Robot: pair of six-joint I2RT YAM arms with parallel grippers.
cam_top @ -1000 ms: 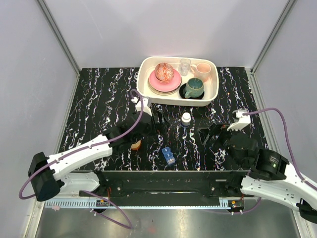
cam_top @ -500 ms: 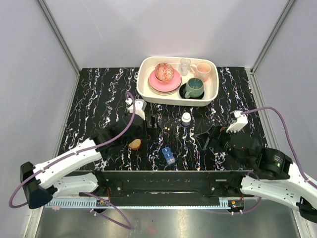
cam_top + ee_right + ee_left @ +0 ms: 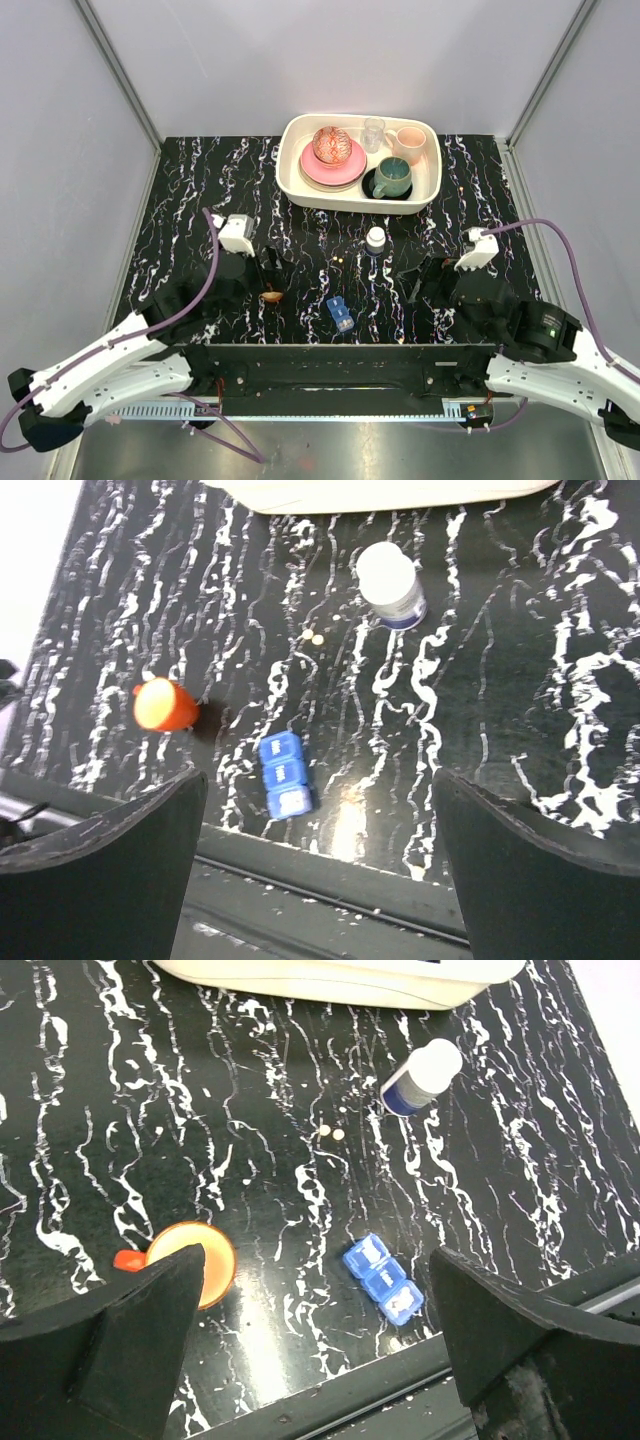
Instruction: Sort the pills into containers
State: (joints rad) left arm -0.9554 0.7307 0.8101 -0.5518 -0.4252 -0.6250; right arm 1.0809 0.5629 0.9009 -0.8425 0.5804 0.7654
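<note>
Left gripper: jaws spread wide, empty, with the orange cup at its six o'clock. The blue pill box lies at the cup's three o'clock, two pills loose at the box's twelve, the white bottle at one. Right gripper: also wide open, holding nothing.

The table is black with white veining, smooth and lightly glossy. The white bottle looks like matt plastic. Nearer than the bottle, the blue pill box is translucent plastic. Left of the bottle, the orange cup seems smooth, possibly plastic.
</note>
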